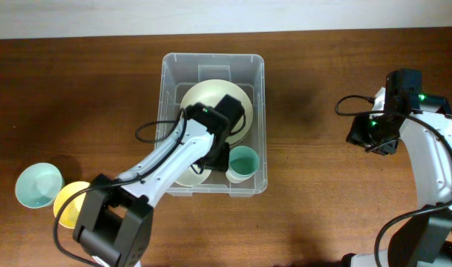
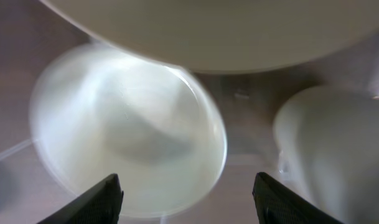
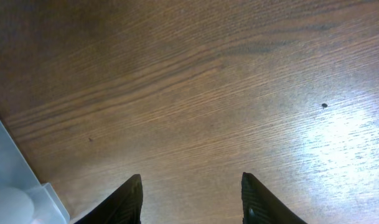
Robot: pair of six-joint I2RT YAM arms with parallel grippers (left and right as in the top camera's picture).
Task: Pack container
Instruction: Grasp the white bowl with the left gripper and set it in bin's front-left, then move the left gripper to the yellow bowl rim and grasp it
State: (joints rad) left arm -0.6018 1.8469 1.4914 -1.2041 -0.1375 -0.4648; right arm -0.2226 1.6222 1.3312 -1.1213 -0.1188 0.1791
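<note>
Container (image 1: 211, 59) mid-table, holding a cream dish, white bowl and teal cup (image 1: 203, 96). Left gripper (image 2: 186, 199) inside above it, fingers apart, empty. Right gripper (image 3: 189, 199) over table (image 3: 208, 74), fingers apart. Seemingly mid-packing; next, probably reaching left for teal bowl (image 1: 38, 185), yellow bowl (image 1: 68, 202) outside.

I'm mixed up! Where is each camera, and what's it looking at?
Overhead: above, looking down on brown wooden table, large clear plastic container, both arms.
Left wrist: inside container, facing pale round bowl; left claw shows.
Right wrist: low over table; right claw shows.
Shared: overhead and right wrist see the container.
</note>
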